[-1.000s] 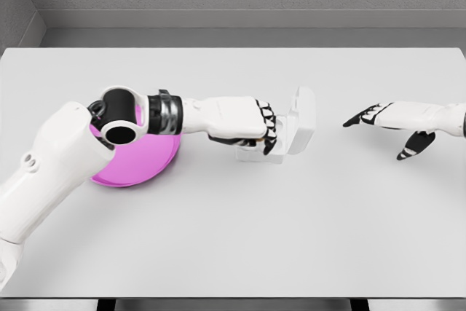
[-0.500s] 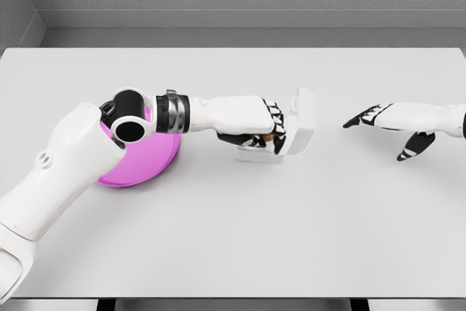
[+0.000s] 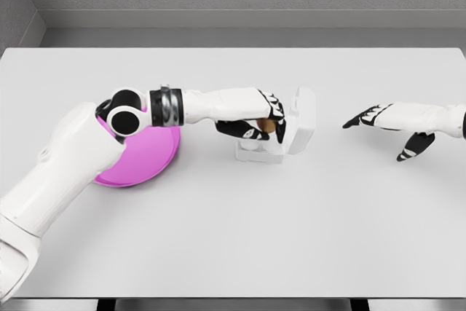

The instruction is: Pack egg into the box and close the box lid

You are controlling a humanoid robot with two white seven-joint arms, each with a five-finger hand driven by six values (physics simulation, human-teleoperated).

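left robot hand [image 3: 256, 116]: fingers curled around egg [image 3: 269, 126] | over box [image 3: 263, 151] | lid [image 3: 302, 119] upright

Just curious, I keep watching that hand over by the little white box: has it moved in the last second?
Yes. The left hand has lifted a little, up the picture, against the still open box; a brown egg now shows in its fingers.

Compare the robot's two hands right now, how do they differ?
The left hand is over the open white box, fingers curled around a brownish egg; the right hand hovers apart at the table's right side, holding nothing. The left hand's fingers are closed; the right hand's are spread. Both are white with black finger segments.
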